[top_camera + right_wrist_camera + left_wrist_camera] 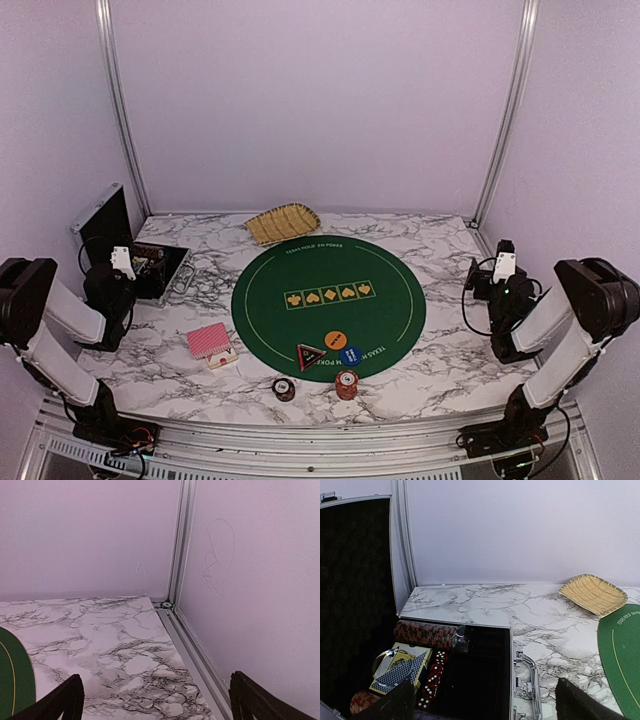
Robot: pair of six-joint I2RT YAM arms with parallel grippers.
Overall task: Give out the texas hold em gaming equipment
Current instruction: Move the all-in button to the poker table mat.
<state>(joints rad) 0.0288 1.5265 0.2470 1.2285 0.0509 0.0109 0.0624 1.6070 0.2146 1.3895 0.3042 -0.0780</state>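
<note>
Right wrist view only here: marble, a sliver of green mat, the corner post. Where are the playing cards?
Observer: The red-backed cards lie on the marble just left of the green mat, toward the near edge.
Operator: And the chips?
Observer: Two short stacks by the mat's near edge: a dark stack and a red-and-white stack to its right.
Operator: What's in the case?
Observer: The open case, far left, holds a row of chips, red dice and a blue-backed deck.

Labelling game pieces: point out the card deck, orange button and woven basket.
card deck (206,340): top view, red back.
orange button (334,339): top view, its centre.
woven basket (283,222): top view, bare woven floor.
</note>
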